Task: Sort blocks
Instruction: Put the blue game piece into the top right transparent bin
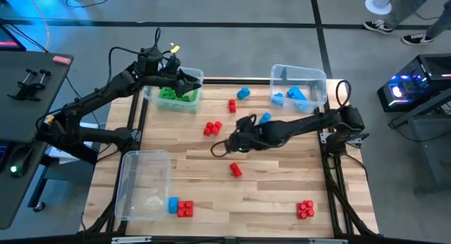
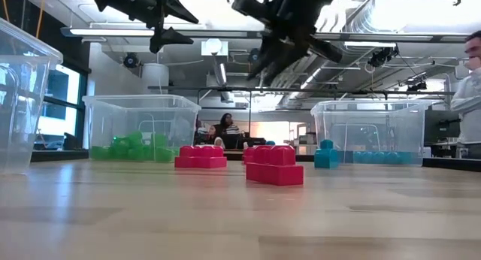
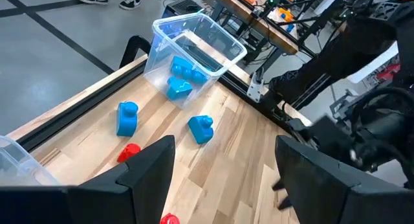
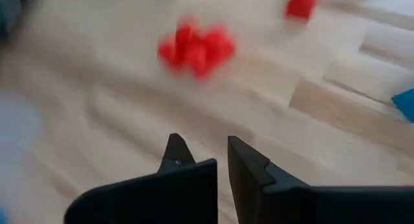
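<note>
Red blocks lie loose on the wooden table: a cluster [image 1: 213, 128], single ones [image 1: 232, 105] [image 1: 235, 171], and clusters near the front [image 1: 184, 209] [image 1: 305, 209]. Loose blue blocks [image 1: 244, 94] [image 1: 265, 118] [image 1: 173, 204] lie among them. Green blocks [image 1: 169, 94] fill the back-left bin [image 1: 196, 103]; blue ones [image 1: 296, 94] sit in the back-right bin [image 1: 318, 80]. My left gripper [image 1: 189, 82] hovers over the green bin, open and empty [image 3: 223, 166]. My right gripper [image 1: 220, 148] is at mid table, shut and empty [image 4: 204, 153], with a red cluster [image 4: 197, 48] ahead of it.
A clear bin [image 1: 144, 184] stands at the front left with nothing visible in it. A black frame runs along the table's edges [image 1: 337, 187]. In the low view, people show in the room behind [image 2: 225, 128] and at the right edge [image 2: 470, 80].
</note>
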`<action>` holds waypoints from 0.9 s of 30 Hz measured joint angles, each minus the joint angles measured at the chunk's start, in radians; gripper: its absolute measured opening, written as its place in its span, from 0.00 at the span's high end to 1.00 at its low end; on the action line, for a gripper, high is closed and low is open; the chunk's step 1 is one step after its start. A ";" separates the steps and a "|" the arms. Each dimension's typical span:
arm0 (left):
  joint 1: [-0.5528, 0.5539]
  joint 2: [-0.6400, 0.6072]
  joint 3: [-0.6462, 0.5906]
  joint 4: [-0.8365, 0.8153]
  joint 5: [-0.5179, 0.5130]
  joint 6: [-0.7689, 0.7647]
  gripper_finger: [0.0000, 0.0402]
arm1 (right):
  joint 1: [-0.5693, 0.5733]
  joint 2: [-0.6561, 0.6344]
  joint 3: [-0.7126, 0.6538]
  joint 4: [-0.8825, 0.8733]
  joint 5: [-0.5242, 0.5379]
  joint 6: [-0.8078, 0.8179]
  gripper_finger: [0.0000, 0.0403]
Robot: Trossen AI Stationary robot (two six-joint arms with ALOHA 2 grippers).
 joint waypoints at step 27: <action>0.020 0.000 0.000 0.089 0.111 0.041 0.37 | -0.247 0.175 0.000 -0.421 0.043 0.723 0.36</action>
